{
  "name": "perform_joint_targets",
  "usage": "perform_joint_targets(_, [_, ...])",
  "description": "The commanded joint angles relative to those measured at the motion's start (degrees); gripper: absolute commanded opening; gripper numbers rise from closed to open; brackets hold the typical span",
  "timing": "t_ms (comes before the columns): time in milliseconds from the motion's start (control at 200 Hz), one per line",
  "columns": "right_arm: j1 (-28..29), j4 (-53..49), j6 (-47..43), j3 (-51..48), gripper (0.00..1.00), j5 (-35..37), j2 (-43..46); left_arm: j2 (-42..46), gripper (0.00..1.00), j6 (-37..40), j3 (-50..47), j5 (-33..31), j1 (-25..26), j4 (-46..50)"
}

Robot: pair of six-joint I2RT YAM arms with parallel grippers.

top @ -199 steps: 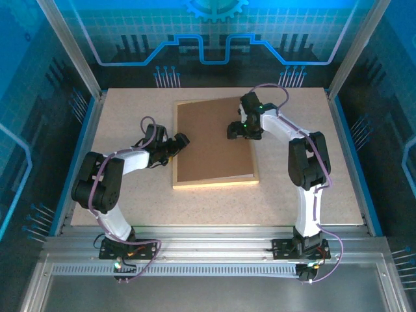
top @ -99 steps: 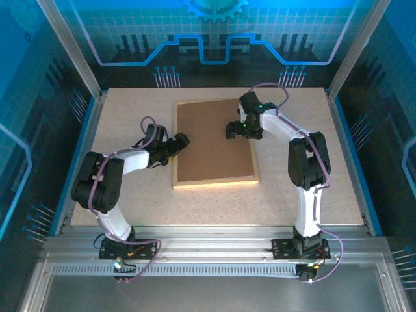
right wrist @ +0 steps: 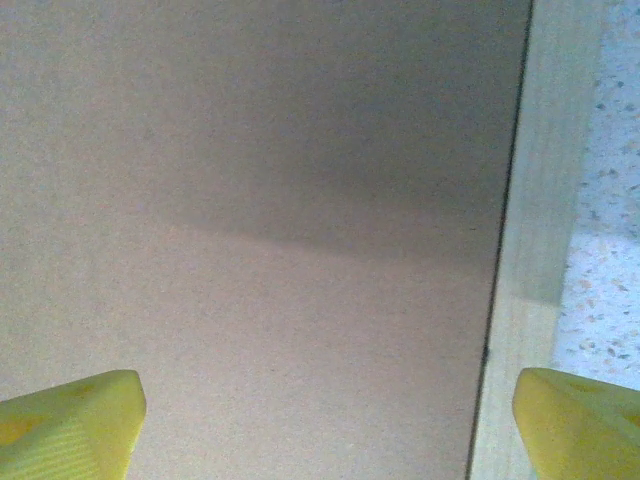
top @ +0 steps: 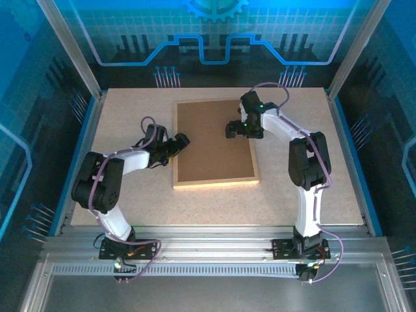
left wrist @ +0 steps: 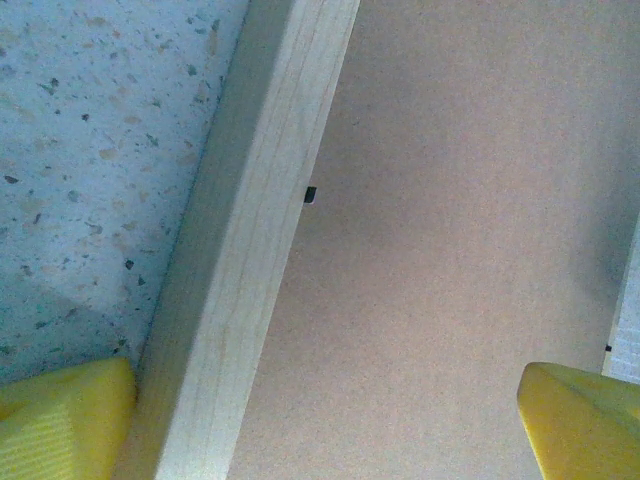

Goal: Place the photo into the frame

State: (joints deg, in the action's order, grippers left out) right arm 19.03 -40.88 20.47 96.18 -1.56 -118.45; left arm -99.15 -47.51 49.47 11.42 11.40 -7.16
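From up close, the right pincer (right wrist: 330, 430) stands spread wide, with nothing between its yellow fingertips (right wrist: 70, 420). One tip sits over the brown backing board (right wrist: 250, 150), the other over the frame (right wrist: 530, 300) rail's outer edge. A soft shadow crosses the board. Speckled desk (right wrist: 615, 250) lies beside the rail.

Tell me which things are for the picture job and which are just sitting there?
For the job:
- the frame, lying face down
- brown backing board sitting inside it
- left end effector, open over the frame's left rail
- right end effector, open over the board

Just there:
- speckled table
- blue walls around it
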Motion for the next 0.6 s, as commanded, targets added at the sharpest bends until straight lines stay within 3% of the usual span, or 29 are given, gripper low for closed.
perform_joint_targets(0, [-2.5,0.5,-0.5,-1.9,0.96,0.2,4.2,2.3,0.99,1.9,0.7,1.7,-0.8,2.2])
perform_joint_targets(280, [-9.7,1.7,-1.6,-3.7,1.0,-1.8,8.2,7.3,0.99,8.1,2.3,-2.2,-3.8,9.5])
perform_joint_targets(445, [-11.9,2.7,-1.4,0.4,1.0,-2.6,4.8,8.5,0.99,8.8,2.3,-4.6,-4.1,11.1])
perform_joint_targets(595, [-11.8,2.2,-0.4,8.6,1.0,-4.1,-2.7,8.5,0.99,5.9,0.5,-3.0,-5.8,8.9])
